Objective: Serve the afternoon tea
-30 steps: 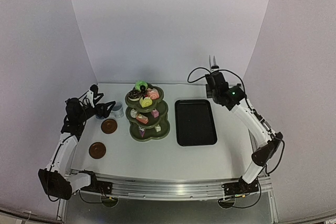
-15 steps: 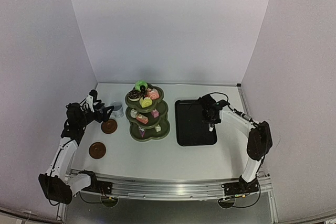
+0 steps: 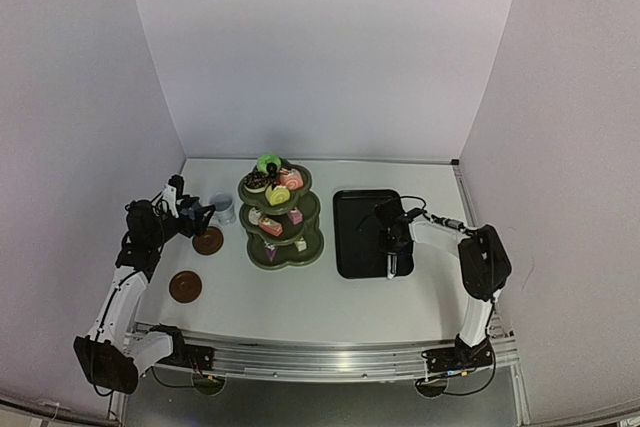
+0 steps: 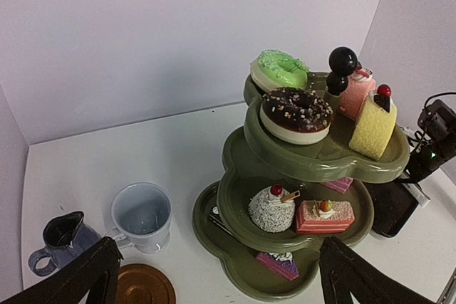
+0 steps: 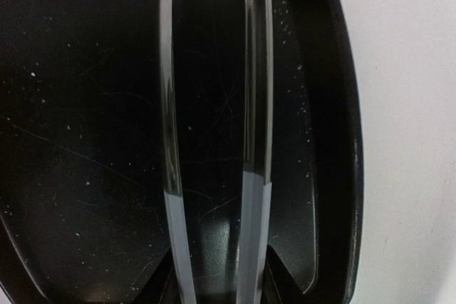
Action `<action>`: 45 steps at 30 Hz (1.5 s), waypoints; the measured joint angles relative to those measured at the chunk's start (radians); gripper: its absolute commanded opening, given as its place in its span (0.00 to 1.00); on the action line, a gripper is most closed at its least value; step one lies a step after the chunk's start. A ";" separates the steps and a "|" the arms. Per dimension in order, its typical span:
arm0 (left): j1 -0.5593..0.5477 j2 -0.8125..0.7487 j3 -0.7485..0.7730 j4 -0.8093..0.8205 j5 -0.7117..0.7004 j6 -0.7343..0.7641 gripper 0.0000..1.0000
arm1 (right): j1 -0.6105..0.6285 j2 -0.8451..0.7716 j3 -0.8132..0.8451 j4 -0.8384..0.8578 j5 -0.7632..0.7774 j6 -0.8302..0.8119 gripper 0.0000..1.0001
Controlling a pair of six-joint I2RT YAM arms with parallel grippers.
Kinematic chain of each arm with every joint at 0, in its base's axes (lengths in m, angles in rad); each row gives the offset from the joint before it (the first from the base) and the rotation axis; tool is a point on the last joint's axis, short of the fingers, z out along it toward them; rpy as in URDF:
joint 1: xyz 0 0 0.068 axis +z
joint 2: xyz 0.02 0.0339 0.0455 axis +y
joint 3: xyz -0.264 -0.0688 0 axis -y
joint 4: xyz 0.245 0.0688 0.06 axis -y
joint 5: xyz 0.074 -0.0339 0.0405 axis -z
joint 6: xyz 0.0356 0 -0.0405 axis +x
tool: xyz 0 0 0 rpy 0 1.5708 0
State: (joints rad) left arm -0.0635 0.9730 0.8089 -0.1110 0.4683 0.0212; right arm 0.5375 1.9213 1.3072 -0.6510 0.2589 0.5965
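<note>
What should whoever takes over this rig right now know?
Left gripper: open, holding nothing, beside the white cup and dark-blue jug.
Right gripper: shut on the metal tongs, tips over the black tray.
The cakes sit on all three tiers of the green stand.
The cup and jug stand on the table, off the far saucer and near saucer.
Done, apparently: stand loaded. Left: likely park the tongs, set the cup and jug each on a saucer.
</note>
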 measured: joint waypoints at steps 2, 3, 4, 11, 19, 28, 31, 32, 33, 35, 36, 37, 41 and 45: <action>0.000 0.000 0.000 -0.002 -0.001 0.000 0.97 | 0.002 0.017 -0.011 0.013 -0.007 -0.006 0.32; 0.000 0.000 0.000 -0.002 -0.001 0.000 0.97 | 0.005 0.021 -0.014 0.017 -0.007 -0.010 0.33; 0.000 0.000 0.000 -0.003 -0.001 0.000 0.97 | 0.008 0.022 -0.015 0.019 -0.006 -0.013 0.33; 0.000 0.000 0.000 -0.004 -0.003 0.002 0.97 | 0.015 0.023 -0.016 0.032 -0.009 -0.021 0.41; 0.000 0.000 0.002 -0.076 -0.032 0.012 1.00 | 0.016 0.023 -0.011 0.027 0.002 -0.029 0.64; 0.000 0.161 0.216 -0.525 -0.133 0.153 0.99 | 0.016 -0.105 0.038 0.007 0.034 -0.059 0.66; 0.001 0.314 0.348 -0.723 -0.179 0.238 0.92 | 0.016 -0.204 0.069 0.007 0.045 -0.078 0.65; 0.001 0.367 0.377 -0.769 -0.200 0.262 0.89 | 0.016 -0.233 0.079 0.008 0.046 -0.085 0.65; 0.002 0.418 0.391 -0.805 -0.225 0.285 0.87 | 0.016 -0.259 0.088 0.009 0.047 -0.092 0.65; 0.002 0.517 0.401 -0.871 -0.268 0.334 0.88 | 0.016 -0.305 0.104 0.012 0.046 -0.102 0.65; 0.003 0.553 0.399 -0.897 -0.275 0.361 0.91 | 0.016 -0.320 0.107 0.013 0.043 -0.106 0.65; 0.004 0.579 0.394 -0.910 -0.272 0.396 0.93 | 0.016 -0.333 0.107 0.014 0.040 -0.111 0.65; -0.009 0.617 0.358 -0.896 -0.274 0.517 0.93 | 0.016 -0.352 0.107 0.012 0.027 -0.125 0.65; -0.022 0.683 0.347 -0.792 -0.328 0.623 0.86 | 0.016 -0.360 0.105 0.006 0.020 -0.135 0.66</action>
State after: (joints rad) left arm -0.0860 1.6564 1.1557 -0.9033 0.1403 0.6445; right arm 0.5533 1.5609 1.4118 -0.6450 0.2793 0.4617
